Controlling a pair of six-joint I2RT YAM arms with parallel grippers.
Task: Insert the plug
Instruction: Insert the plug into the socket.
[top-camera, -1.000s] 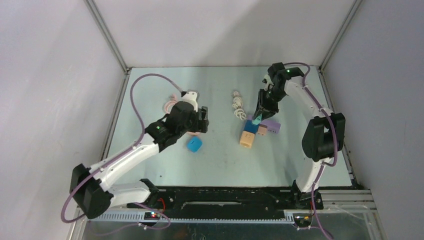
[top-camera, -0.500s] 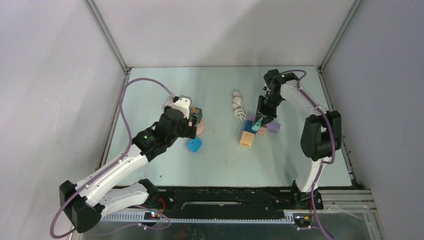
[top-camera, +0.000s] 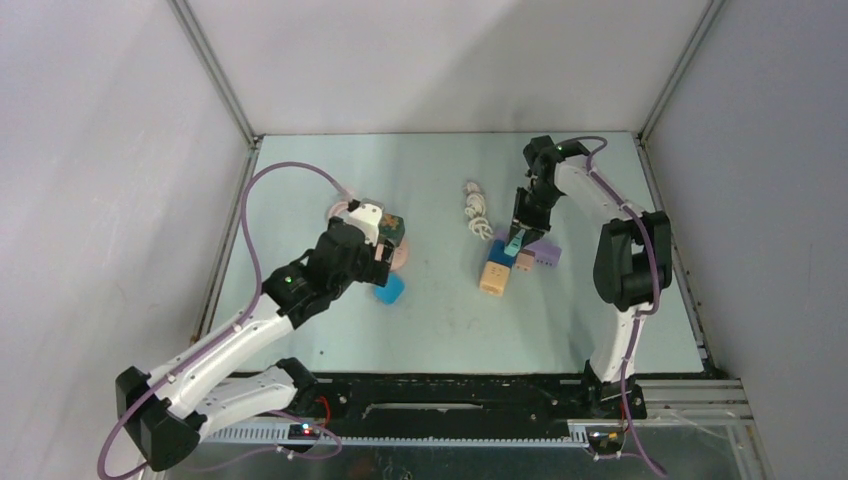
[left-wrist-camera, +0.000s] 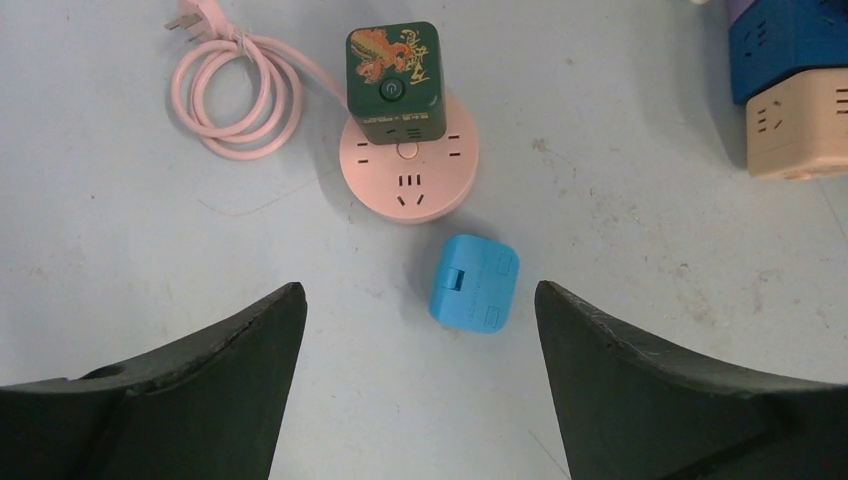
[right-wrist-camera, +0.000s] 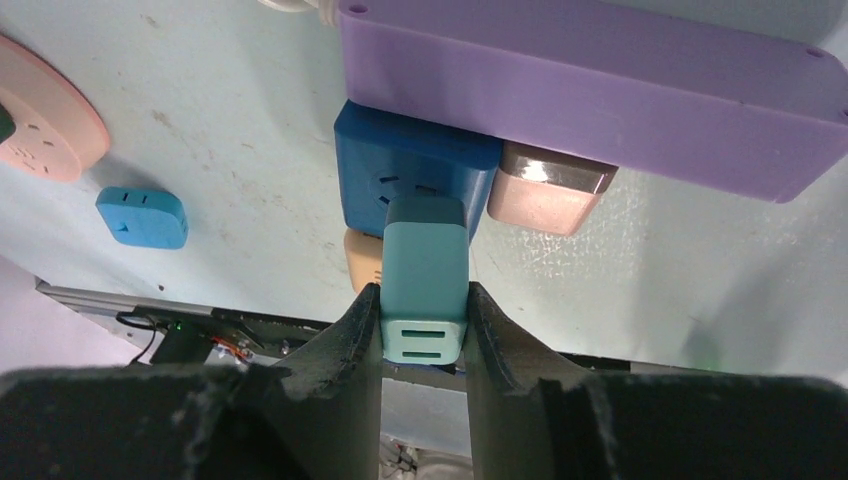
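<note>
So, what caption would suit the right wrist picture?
Right gripper, shut on a teal plug, holds it at the dark blue socket cube beside a purple power strip.

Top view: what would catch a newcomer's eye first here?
The right gripper clamps a teal plug at a dark blue socket cube, beside a purple power strip. Left of centre, a green dragon-printed adapter stands on a round pink socket, a light blue cube lying nearby.

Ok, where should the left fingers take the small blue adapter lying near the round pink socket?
Probably from straight above, closing on its two flat side faces. The blue adapter lies flat, slightly turned, with free space either side, while the pink socket crowds its far edge. The open left fingers line up either side of it.
</note>
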